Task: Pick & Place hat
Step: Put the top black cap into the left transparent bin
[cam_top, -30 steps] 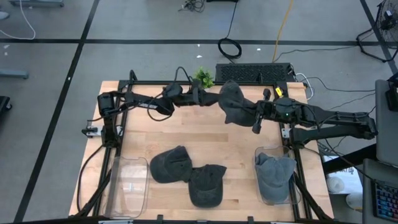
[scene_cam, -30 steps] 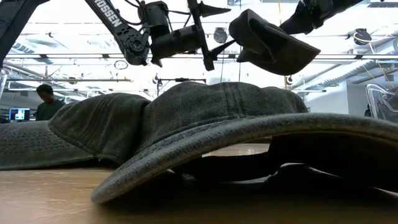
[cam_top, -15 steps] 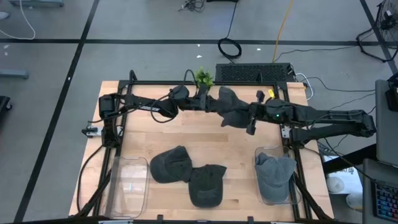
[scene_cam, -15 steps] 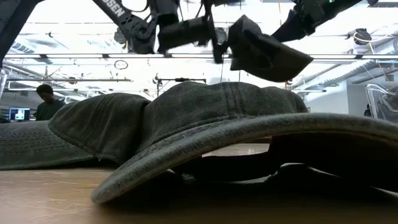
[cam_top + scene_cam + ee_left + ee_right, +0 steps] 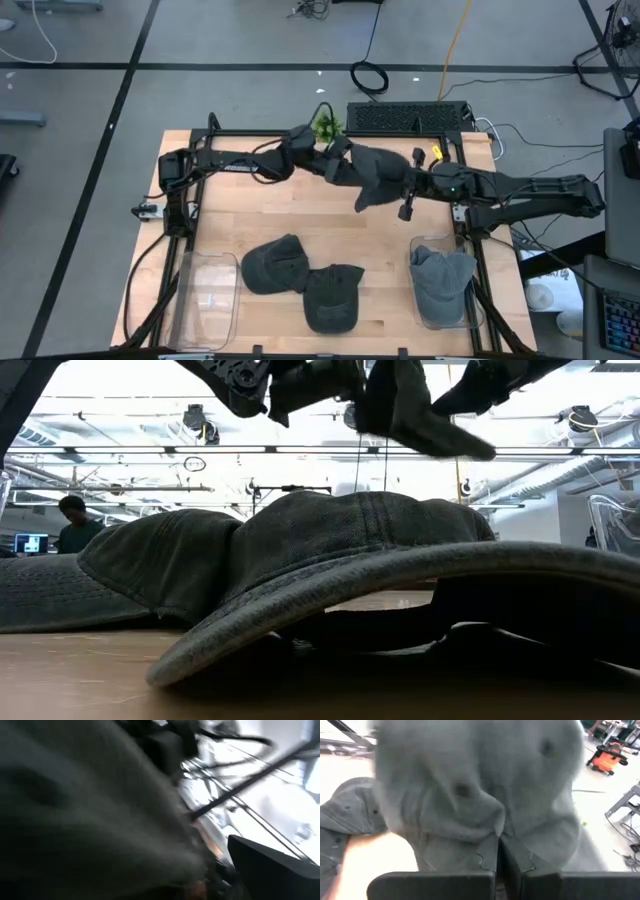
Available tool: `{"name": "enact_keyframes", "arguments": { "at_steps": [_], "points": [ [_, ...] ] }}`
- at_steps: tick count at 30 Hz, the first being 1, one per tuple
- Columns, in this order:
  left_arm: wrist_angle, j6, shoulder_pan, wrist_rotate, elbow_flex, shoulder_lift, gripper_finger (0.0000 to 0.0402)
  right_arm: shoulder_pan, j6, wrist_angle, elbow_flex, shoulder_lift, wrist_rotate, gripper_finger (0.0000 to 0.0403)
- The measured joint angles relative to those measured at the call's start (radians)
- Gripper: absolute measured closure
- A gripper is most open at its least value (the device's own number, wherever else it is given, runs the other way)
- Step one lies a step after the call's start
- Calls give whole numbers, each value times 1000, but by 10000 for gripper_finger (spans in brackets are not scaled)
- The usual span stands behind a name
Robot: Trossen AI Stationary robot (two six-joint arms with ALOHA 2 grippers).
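Observation:
A dark grey hat (image 5: 368,170) hangs in the air over the far middle of the table, high in the low view (image 5: 420,410). My right gripper (image 5: 498,845) comes from the table's right (image 5: 393,184) and is shut on it. My left gripper (image 5: 340,162) reaches in from the left, open, right up against the hat's other side (image 5: 340,380). The hat fills its wrist view (image 5: 85,805), and only one finger (image 5: 270,865) shows there. Two more grey hats (image 5: 275,265) (image 5: 333,298) lie overlapping on the near middle of the table. My right gripper pinches the hat's crown cloth near its lower edge (image 5: 492,827) between the two shut fingers. It comes about level from the table's right. The hat is lifted clear of the table. My left gripper is close against the hat; I cannot tell whether it touches.
A clear bin (image 5: 205,298) sits at the near left. A second clear bin (image 5: 470,310) at the near right holds another grey hat (image 5: 440,278). A small green plant (image 5: 326,124) and a keyboard (image 5: 408,116) sit at the far edge. A person (image 5: 70,520) stands in the room behind.
My left gripper has moved toward the table's right, up to the hat. My right gripper has carried the hat a little toward the left. The hat has turned in the hold, and its brim now points more toward the near edge.

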Motion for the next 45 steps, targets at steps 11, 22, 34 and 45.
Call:
{"name": "enact_keyframes", "arguments": {
  "at_steps": [11,22,34,45],
  "points": [
    [-195,117,19,-176,1,0,48,54,0,6,0,-3,56,403],
    [-179,102,90,-134,1,0,48,106,-11,5,0,-2,135,403],
    [-179,130,95,-118,0,0,48,126,-18,4,0,-2,131,403],
    [-200,209,40,-167,0,0,48,126,-16,4,0,-2,129,403]
  ]
}}
